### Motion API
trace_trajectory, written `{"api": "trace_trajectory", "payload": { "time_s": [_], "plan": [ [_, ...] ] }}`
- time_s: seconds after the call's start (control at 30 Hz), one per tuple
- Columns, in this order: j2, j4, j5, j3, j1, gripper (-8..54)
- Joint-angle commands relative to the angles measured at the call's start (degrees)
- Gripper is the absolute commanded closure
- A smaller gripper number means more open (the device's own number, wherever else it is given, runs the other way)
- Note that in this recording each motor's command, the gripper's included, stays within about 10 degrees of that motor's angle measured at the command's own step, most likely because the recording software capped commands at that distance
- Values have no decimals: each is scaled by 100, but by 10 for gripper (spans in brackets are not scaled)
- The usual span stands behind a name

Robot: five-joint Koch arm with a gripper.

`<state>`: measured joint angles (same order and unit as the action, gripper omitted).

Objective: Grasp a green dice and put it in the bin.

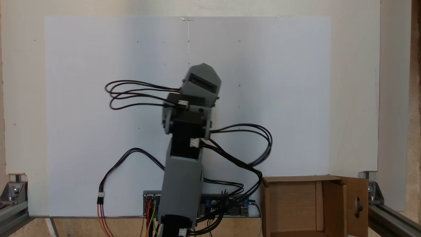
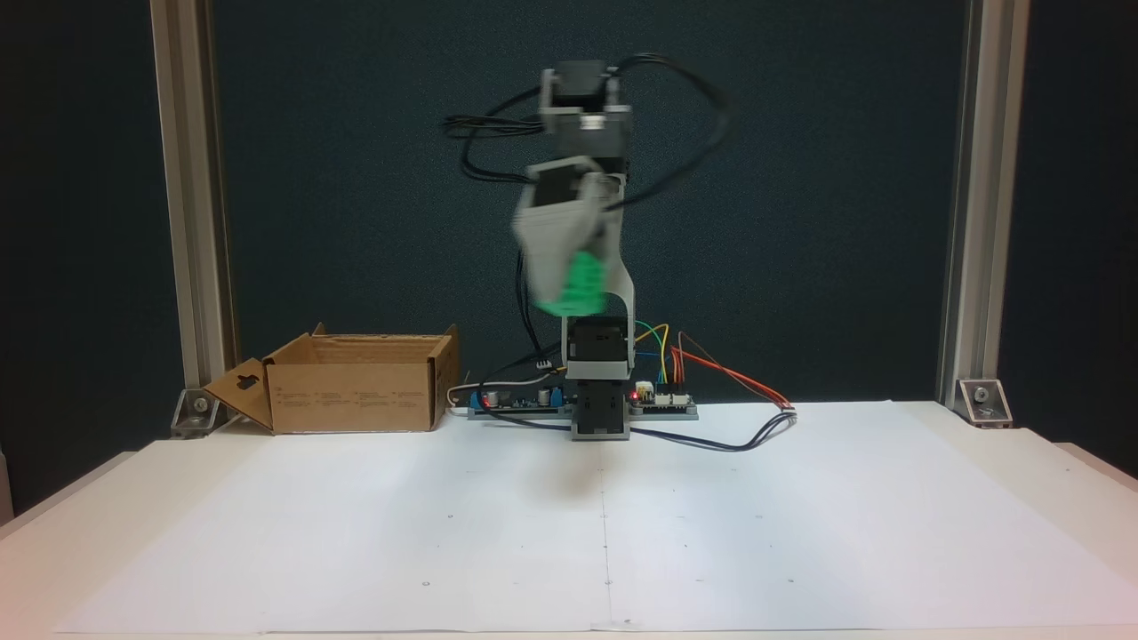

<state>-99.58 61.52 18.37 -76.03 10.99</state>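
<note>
- One green dice [image 2: 580, 286] is showing, blurred, up at the gripper [image 2: 569, 298] in a fixed view.
- One bin [image 1: 306, 204] is sitting at the back edge of the table [image 2: 978, 462], in both fixed views.
- One arm [image 1: 184, 177] is standing at that same edge.
- One white paper sheet [image 1: 98, 65] is lying over the table.
- Two metal corner brackets [image 2: 982, 397] are sitting at the back corners.
- Two upright metal posts [image 2: 965, 204] are rising there.

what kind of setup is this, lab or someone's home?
Probably a lab or workshop bench rig: aluminium frame posts bolted at the table corners, white paper sheet marking the workspace, exposed controller boards with loose wiring behind the arm.
</note>
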Motion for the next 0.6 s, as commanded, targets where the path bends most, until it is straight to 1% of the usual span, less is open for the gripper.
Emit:
{"api": "trace_trajectory", "payload": {
  "time_s": [0.0, 0.2, 0.4, 0.57],
  "plan": [
    [-123, -9, -721, 193, 659, 336],
    [-114, -202, -1670, 193, 2487, 336],
    [-26, -448, -2795, 202, 4693, 336],
    [492, -1178, -3507, 211, 6495, 336]
  ]
}}
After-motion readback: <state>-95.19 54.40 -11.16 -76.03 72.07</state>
